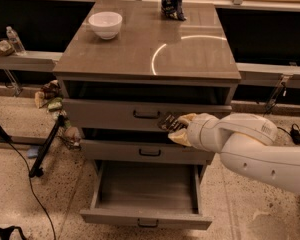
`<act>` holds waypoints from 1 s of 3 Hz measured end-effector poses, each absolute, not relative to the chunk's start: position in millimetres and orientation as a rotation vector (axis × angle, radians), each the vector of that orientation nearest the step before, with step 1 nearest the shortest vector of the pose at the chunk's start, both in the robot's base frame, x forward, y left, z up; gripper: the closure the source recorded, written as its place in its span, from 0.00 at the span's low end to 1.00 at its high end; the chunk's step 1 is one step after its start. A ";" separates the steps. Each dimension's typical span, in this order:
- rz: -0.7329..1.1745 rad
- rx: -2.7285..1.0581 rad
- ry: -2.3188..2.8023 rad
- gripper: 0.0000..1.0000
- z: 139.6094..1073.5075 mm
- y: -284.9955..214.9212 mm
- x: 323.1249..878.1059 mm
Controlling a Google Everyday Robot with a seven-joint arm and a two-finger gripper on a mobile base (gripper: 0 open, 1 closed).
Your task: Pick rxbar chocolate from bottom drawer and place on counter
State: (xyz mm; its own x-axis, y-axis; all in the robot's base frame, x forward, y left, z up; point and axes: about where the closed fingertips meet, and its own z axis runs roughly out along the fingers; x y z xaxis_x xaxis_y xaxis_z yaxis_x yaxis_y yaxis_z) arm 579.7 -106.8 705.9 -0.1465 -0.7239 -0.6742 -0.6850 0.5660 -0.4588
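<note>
Single-arm pick-and-place, transfer phase. The tool (168, 123) hangs in front of the cabinet just below the front edge of the tabletop (140, 54), under its right-of-centre part and level with the face of the top drawer (105, 115). It appears clamped on a small dark flat item with pale glints, judged to be the rxbar chocolate (164, 119). The bar projects from the tool's tip toward the left side of the tabletop; how its long axis runs cannot be told with confidence. The bottom drawer (145, 218), lowest beneath the tabletop, is pulled out and shows only a plain grey floor, so the pick looks complete and the placing not yet done. The white arm (260, 151) enters from beyond the tabletop's right edge, below its level. The deciding relation is vertical: the bar lies below and forward of the tabletop, and the coming move probably calls for opening the tool about where it is, in front of the top drawer. On the tabletop a white bowl (105, 24) sits at the back left and a dark glossy snack bag (172, 3) at the back, right of centre. The bare front part, crossed by a curved light reflection, is nearest the tool.
</note>
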 end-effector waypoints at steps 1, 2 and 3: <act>-0.041 -1.128 1.857 1.00 709.5 -107.3 580.6; -0.090 -1.106 1.856 1.00 738.1 -110.2 591.7; -0.114 -1.121 1.866 1.00 740.5 -106.6 597.8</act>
State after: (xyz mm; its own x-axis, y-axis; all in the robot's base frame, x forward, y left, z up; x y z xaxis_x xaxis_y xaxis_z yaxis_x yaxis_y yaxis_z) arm 597.8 -106.6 740.5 -0.1568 -0.7348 -0.6599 -0.6491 0.5803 -0.4919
